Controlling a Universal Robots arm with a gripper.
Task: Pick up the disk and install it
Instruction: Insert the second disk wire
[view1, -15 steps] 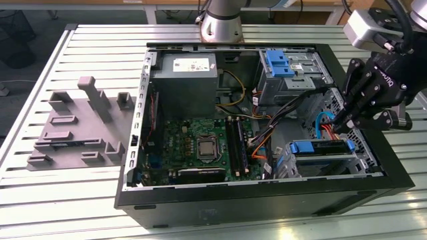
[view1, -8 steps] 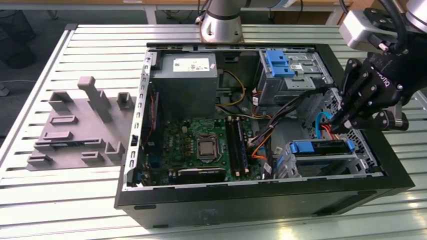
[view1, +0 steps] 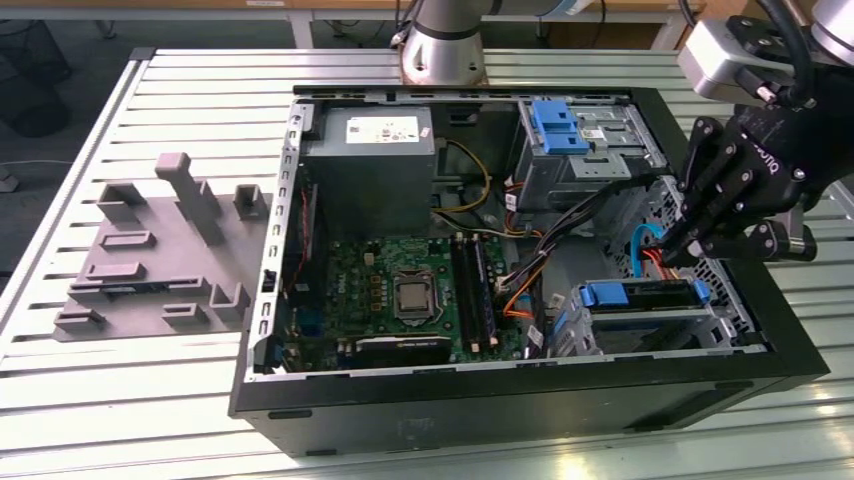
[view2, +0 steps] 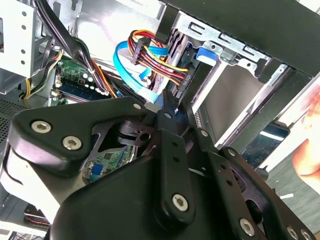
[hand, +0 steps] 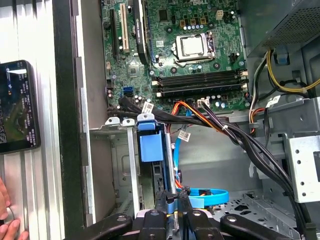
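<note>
Exterior view, read from the exterior view's left to its right, with the open computer case as landmark. Outside the case on that left lies a grey fixture plate on the slatted table. Inside the case come the power supply, then the motherboard, then the cable bundle. At the case's near corner on the exterior view's right, the disk sits edge-up in its drive cage, blue rails showing; in the first wrist view its blue rail tab stands between the cage walls. The gripper hangs just above the disk beside the blue data cable; its fingers are part open with a small gap between them. Judged risk: the gripper stands among loose leads, so a sideways move could snag the cable or unseat a connector. A hand rests outside the case wall.
</note>
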